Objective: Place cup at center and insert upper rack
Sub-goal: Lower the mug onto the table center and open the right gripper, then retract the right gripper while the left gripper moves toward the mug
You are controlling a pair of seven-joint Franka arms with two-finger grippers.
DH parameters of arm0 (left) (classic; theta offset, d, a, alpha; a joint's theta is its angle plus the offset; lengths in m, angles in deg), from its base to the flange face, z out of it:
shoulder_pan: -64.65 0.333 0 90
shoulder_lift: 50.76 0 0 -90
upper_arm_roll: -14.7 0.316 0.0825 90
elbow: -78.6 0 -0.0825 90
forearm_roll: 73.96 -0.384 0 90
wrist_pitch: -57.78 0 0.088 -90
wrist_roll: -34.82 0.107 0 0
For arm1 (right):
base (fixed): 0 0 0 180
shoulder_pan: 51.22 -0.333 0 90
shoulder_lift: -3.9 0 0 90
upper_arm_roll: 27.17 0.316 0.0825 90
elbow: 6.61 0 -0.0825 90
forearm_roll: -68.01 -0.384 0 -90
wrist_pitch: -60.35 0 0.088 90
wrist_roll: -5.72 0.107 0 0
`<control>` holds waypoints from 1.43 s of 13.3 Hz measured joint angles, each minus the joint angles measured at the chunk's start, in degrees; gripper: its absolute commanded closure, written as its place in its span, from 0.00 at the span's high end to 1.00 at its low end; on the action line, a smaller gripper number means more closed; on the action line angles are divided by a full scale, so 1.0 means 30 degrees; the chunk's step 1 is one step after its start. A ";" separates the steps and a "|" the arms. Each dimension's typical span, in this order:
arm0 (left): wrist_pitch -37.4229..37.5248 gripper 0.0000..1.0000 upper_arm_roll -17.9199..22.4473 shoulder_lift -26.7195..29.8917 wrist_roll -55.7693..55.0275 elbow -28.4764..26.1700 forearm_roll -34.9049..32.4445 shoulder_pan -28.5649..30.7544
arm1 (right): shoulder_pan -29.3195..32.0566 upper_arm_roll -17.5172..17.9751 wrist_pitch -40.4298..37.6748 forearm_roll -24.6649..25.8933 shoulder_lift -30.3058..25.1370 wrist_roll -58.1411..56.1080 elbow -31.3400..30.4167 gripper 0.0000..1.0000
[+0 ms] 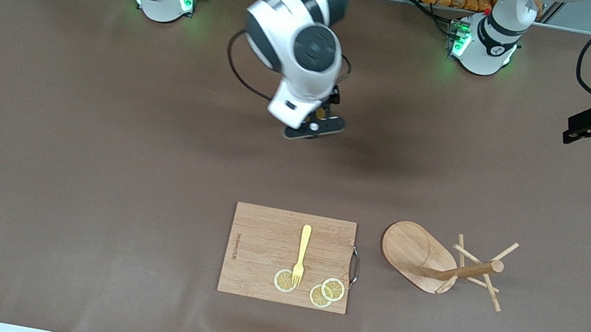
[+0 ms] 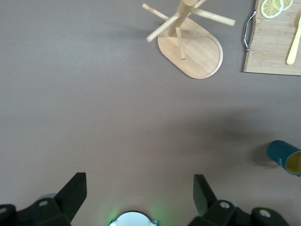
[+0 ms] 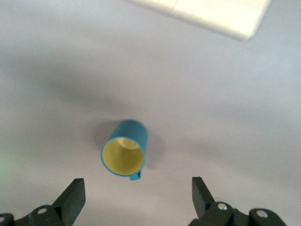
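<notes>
Nearest the front camera, on the brown bench (image 1: pixel 85 184), lies a rectangular slatted cutting board (image 1: pixel 262 251) carrying a yellow fork (image 1: pixel 302 252) and lemon slices (image 1: pixel 326 293); beside it, toward the left arm's end, the upper rack (image 1: pixel 437 261) stands upright, pale smooth wood with an oval base, round post and thin pegs. Farther up, mid-bench, the ribbed teal cup (image 3: pixel 126 148) with its tan inside stands under the right claw (image 3: pixel 136 200), whose jaws gape wide and hold nothing. The left claw (image 2: pixel 140 195) waits spread and empty at its end. Best next, I judge: take hold of the teal cup.
</notes>
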 measured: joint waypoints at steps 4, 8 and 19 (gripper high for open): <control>0.0036 1.00 -0.1789 0.0093 -0.3098 0.0001 0.0000 -0.0078 | 0.4976 -0.0245 -0.2349 0.0045 -0.3774 -0.2087 0.0060 1.00; -0.0018 1.00 -0.3532 0.0093 -0.5658 0.0000 0.0000 -0.0164 | 0.9699 -0.0605 -0.3083 0.0122 -0.5716 -0.3485 -0.0127 1.00; -0.1316 1.00 -1.1262 -0.0466 -1.9592 -0.0087 -0.2656 -0.0398 | 1.2924 -0.2677 -0.1513 0.2791 -0.7762 -0.9020 -0.3336 1.00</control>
